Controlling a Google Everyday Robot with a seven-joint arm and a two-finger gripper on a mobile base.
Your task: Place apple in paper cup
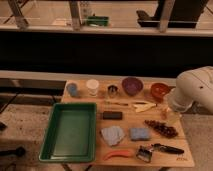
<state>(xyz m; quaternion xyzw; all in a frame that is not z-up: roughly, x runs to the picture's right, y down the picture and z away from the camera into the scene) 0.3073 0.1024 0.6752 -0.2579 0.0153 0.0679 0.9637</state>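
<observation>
Watching from my console, I see the white arm reaching in over the right edge of the wooden surface (125, 122), its pincer (170, 107) well above the wood just in front of the orange-red bowl (160, 90). Whether the pincer is wide, narrow or gripping something I cannot tell, as the arm's bulk covers it. In my view touching or just beside the pincer's tip, near the right edge, sits a small round orange-yellow shape that I take for the apple (163, 113); I cannot say whether it is held or resting on the wood. The paper cup (92, 86) stands upright along the far edge, well apart from the pincer, between a blue-grey cup (72, 89) at the far left corner and a small metal cup (113, 90). A purple bowl (132, 85) stands between the metal cup and the orange-red bowl. A green tray (70, 131) fills the left side, and a dark cluster like grapes (161, 128) lies just nearer me than the apple.
</observation>
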